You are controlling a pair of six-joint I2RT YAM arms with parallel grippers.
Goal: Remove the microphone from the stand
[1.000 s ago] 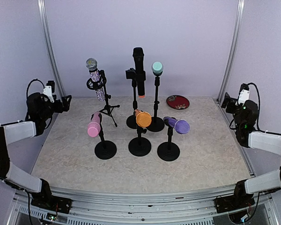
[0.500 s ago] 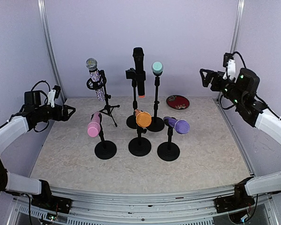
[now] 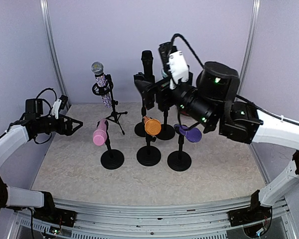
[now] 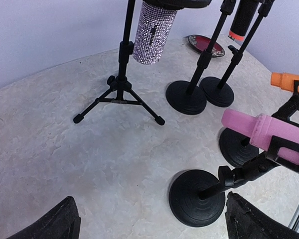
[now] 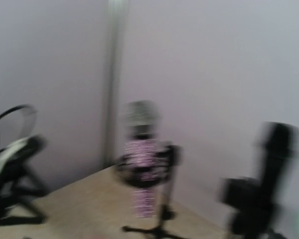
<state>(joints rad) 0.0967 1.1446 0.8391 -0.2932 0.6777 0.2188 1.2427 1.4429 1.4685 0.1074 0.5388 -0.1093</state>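
Several microphones stand in stands on the table: a glittery one [image 3: 100,79] on a tripod, a tall black one [image 3: 147,59], a pink one [image 3: 99,132], an orange one [image 3: 151,125] and a purple one [image 3: 189,132]. My left gripper [image 3: 75,124] hovers open, left of the pink microphone [image 4: 269,134] and apart from it, with only table between its fingers [image 4: 60,221]. My right gripper [image 3: 153,93] hangs high in the middle, in front of the black microphone, fingers spread around nothing. The blurred right wrist view faces the glittery microphone [image 5: 142,154]; its own fingers do not show.
Round black stand bases [image 4: 197,197] and the tripod legs [image 4: 118,94] crowd the middle of the table. A red dish [image 4: 205,45] lies at the back. Metal frame posts [image 3: 50,45] and purple walls close in both sides.
My right arm has swung from the right side across to the middle, above the stands. My left gripper has edged toward the pink microphone. No microphone has moved.
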